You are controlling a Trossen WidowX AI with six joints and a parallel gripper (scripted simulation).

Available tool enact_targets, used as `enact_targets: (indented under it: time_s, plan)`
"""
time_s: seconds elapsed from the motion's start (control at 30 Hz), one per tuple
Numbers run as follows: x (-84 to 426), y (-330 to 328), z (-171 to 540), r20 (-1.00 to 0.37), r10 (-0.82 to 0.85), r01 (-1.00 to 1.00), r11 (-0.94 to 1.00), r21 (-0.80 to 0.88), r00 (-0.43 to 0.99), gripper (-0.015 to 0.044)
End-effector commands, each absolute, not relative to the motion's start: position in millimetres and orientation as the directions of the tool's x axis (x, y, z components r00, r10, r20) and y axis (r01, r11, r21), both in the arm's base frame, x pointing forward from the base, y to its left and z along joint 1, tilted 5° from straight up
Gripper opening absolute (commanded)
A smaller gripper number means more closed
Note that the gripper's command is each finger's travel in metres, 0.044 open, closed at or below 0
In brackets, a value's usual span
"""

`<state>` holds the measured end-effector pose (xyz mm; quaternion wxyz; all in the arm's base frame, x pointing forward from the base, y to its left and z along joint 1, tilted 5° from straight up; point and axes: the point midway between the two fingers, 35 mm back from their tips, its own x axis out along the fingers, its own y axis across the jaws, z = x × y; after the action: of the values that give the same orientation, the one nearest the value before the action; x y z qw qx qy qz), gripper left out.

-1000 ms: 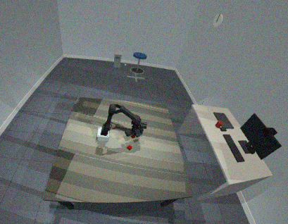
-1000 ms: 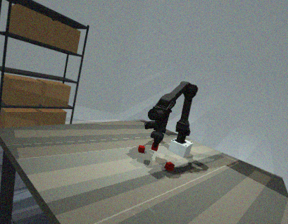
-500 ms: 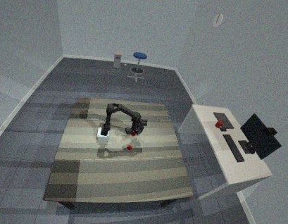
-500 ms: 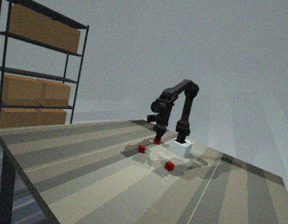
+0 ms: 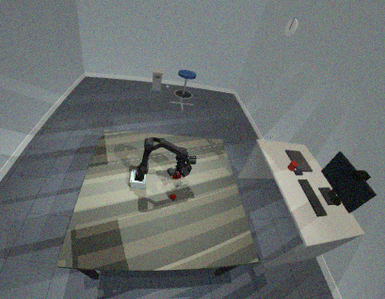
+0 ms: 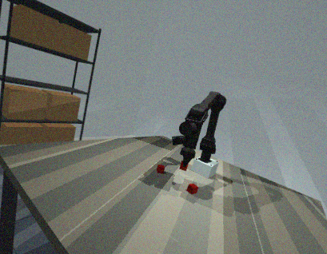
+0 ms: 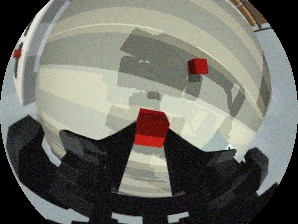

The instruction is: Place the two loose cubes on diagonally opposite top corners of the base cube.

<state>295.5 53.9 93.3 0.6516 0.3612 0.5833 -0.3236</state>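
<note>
My gripper [image 5: 176,174] [image 6: 184,163] [image 7: 150,128] is shut on a red cube [image 5: 177,177] [image 6: 184,168] [image 7: 151,121], holding it between the fingertips above the table. A second red cube [image 5: 173,196] [image 6: 161,168] [image 7: 198,66] rests on the table; it is ahead and to the right in the wrist view. A third red cube [image 6: 193,188] rests on the table on the other side of the gripper in the exterior view. It is hidden in the top view and in the wrist view. The frames do not show which resting cube is the fixed base. No cubes are stacked.
The arm stands on a white base block [image 5: 137,185] [image 6: 205,168] beside the cubes, on the striped table [image 5: 190,240] [image 6: 125,224]. A white desk [image 5: 284,202] with a monitor [image 5: 349,180] stands beyond the table. A shelf [image 6: 43,81] with boxes stands behind it in the exterior view.
</note>
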Motion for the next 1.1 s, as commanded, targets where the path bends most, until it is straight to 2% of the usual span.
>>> enact_targets:
  time_s: [0.0, 0.47, 1.07]
  plan:
    - [294.8, 66.8, 85.3, -0.994, -0.004, 0.842, 0.532, 0.089, 0.108, 0.0105]
    - [288.0, 105.4, 65.3, -0.994, 0.000, 0.833, 0.546, 0.090, 0.108, 0.0105]
    - [289.5, 106.0, 52.9, -0.994, 0.000, 0.833, 0.546, 0.090, 0.108, 0.0105]
